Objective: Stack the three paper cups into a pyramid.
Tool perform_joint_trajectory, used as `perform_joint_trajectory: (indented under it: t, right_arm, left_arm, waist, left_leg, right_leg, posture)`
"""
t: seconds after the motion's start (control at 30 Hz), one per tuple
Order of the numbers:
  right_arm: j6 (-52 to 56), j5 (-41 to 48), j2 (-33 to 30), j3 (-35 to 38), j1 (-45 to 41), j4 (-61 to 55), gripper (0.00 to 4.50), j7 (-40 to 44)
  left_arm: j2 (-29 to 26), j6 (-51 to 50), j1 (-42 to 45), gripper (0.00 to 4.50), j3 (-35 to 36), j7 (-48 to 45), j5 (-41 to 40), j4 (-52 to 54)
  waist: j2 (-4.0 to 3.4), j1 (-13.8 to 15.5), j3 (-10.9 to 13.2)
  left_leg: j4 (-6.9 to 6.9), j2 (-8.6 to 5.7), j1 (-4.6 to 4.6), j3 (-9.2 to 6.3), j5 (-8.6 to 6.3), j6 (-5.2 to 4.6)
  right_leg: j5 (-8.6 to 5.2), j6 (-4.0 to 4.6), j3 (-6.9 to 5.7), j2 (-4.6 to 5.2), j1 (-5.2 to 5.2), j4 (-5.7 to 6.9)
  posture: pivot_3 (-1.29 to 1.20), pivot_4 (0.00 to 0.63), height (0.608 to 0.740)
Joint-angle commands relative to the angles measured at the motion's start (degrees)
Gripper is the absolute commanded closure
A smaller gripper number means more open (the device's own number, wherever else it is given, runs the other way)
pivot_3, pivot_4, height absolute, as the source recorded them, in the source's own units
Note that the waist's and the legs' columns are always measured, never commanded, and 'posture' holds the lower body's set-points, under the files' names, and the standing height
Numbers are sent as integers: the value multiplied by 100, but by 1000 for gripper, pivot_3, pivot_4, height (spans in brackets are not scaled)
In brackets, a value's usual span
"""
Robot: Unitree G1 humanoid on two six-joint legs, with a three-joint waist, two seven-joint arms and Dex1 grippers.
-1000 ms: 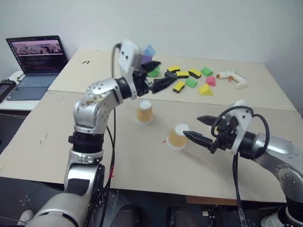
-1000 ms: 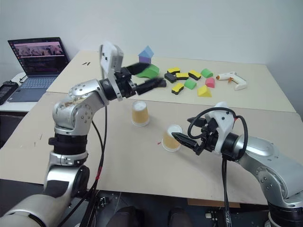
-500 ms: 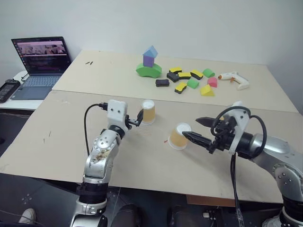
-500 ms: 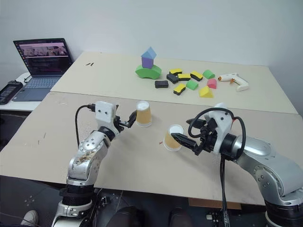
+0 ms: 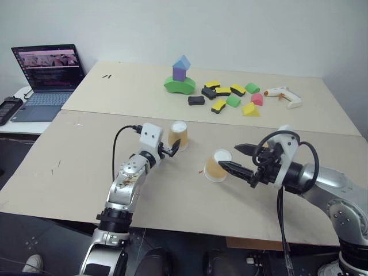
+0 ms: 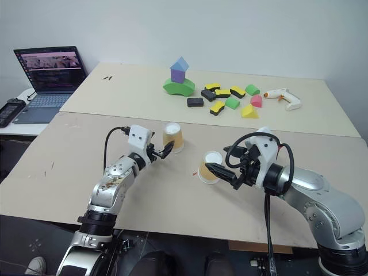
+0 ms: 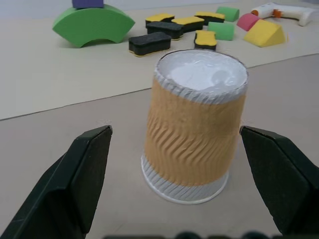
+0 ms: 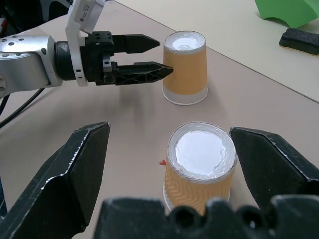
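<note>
Two paper cups stand upside down and apart on the near table, tan with white bases. My left gripper [image 5: 171,150] is open and level, its tips just short of the far cup [image 5: 179,135]. In the left wrist view that cup [image 7: 195,124] stands ahead of the spread fingers [image 7: 89,169]. My right gripper [image 5: 231,157] is open too, its fingertips short of the nearer cup [image 5: 217,165] and above it. The right wrist view shows this cup [image 8: 200,154] ahead of the wide fingers [image 8: 75,169], with the far cup [image 8: 185,67] and the left gripper [image 8: 165,57] beyond.
On the far table are a green, purple and blue block tower [image 5: 180,77], loose foam blocks [image 5: 227,95] and a glue gun [image 5: 282,95]. A laptop [image 5: 43,77] stands open at the far left. A seam runs between the two tables behind the cups.
My left arm has dropped from high over the table to table level and now points at the far cup. The right arm and both cups have stayed put.
</note>
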State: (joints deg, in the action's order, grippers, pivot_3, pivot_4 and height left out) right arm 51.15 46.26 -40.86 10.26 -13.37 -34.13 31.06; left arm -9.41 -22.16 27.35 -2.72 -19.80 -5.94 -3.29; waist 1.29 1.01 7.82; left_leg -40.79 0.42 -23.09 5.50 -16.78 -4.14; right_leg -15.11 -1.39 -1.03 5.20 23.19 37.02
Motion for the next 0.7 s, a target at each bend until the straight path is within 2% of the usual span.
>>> perform_joint_trajectory:
  t: [0.03, 0.53, 0.7]
  right_arm:
    - [-168, 6, 24, 134, -92, -102, 0, -28]
    - [-240, -42, 56, 154, -127, -61, 0, -104]
    - [-276, -80, 66, 145, -113, -65, 0, -116]
  left_arm:
    - [37, 235, 282, 121, -34, -97, -39, -110]
    - [115, 771, 1250, 121, 113, -394, -117, -1766]
    - [86, 935, 1413, 121, 72, -546, -104, -2032]
  waist:
    - [0, -4, 0]
    - [0, -16, 0]
    - [0, -17, 0]
  left_leg:
    - [0, 0, 0, 0, 0, 0]
    - [0, -5, -8, 0, -1, -6]
    - [0, -6, -13, -1, -1, -9]
  right_leg:
    - [0, 0, 1, 0, 0, 0]
    - [2, -4, -43, -5, 1, 0]
    - [3, -8, -50, -6, 1, 4]
  posture:
    - [0, 150, 740]
    - [0, 150, 740]
    - [0, 150, 740]
